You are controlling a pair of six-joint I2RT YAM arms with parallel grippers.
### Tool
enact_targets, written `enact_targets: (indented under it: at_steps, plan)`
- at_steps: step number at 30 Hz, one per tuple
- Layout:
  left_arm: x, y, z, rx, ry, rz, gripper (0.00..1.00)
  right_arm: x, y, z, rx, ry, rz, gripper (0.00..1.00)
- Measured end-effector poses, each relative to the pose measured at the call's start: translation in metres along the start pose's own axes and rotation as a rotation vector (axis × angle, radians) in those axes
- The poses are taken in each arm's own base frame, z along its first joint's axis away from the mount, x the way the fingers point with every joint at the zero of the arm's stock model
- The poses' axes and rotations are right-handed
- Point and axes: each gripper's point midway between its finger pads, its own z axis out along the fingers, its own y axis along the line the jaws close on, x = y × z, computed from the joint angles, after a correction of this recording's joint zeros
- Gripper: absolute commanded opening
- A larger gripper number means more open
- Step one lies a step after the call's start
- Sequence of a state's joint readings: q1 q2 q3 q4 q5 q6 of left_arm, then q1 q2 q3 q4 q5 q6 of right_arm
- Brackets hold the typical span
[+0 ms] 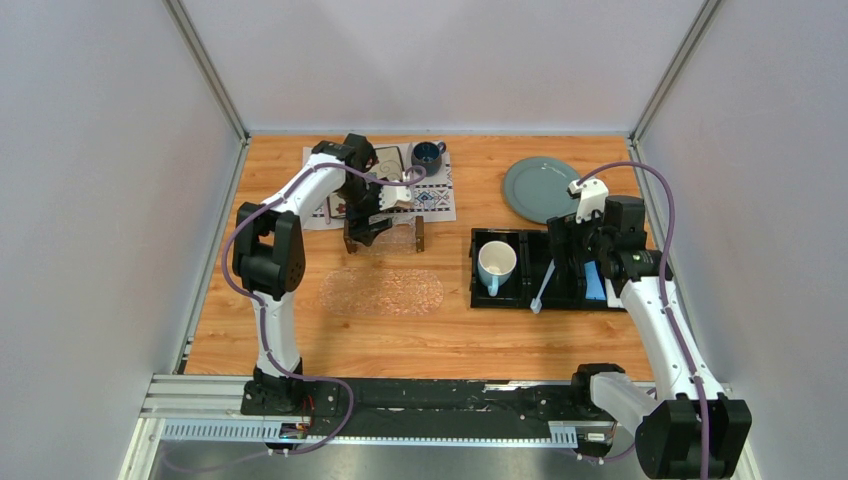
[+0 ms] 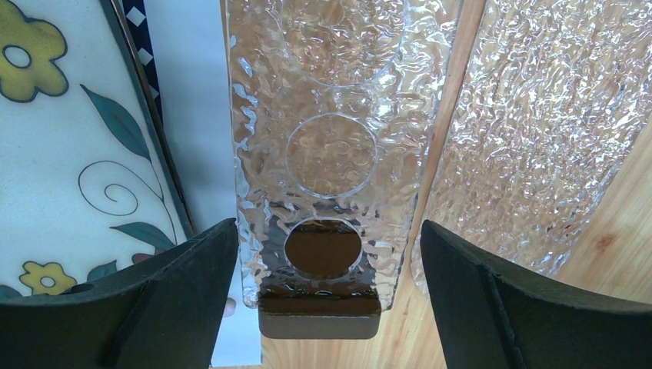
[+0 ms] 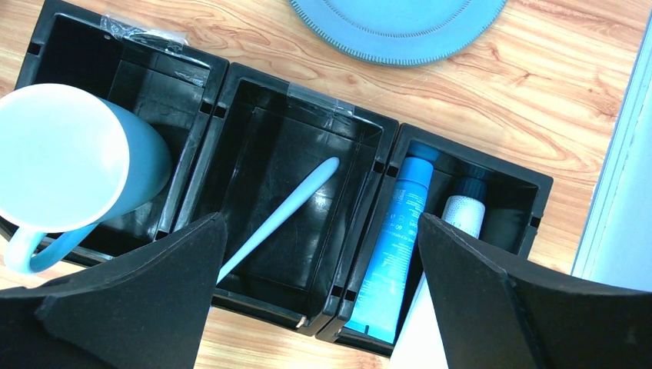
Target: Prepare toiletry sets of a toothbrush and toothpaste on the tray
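The left hand (image 1: 368, 228) hangs low over the left half of the table (image 1: 460, 330) with its fingers (image 2: 192, 284) spread wide, one on each side of the tray (image 1: 405, 237), with a gap showing on both sides in the left wrist view. The tray (image 2: 330, 154) is clear and rippled, one dark wooden end piece sitting just between the fingertips. A clear oval mat (image 1: 380, 292) lies just beside it. Over on the right, the right hand (image 1: 570, 255) hovers above the black organizer (image 1: 475, 270), fingers (image 3: 154, 292) apart and holding nothing. The toothbrush (image 3: 284, 207) lies slantwise in the organizer's middle compartment. The blue tube (image 3: 396, 246) and the whitish tube (image 3: 461, 215) lie side by side in the right one, and a light-blue mug (image 3: 69, 154) stands in the left one.
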State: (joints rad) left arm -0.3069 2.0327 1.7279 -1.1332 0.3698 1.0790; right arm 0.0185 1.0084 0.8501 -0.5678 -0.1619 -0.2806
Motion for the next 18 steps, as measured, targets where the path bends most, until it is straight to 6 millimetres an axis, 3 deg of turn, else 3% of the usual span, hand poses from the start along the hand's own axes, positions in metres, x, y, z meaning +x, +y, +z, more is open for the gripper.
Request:
enact_targets:
  at_steps: [18]
  plan:
    - [0.005, 0.012, 0.007, -0.057, 0.033, 0.021, 0.95, -0.001, 0.0, 0.0, 0.0, -0.003, -0.006, 1.0]
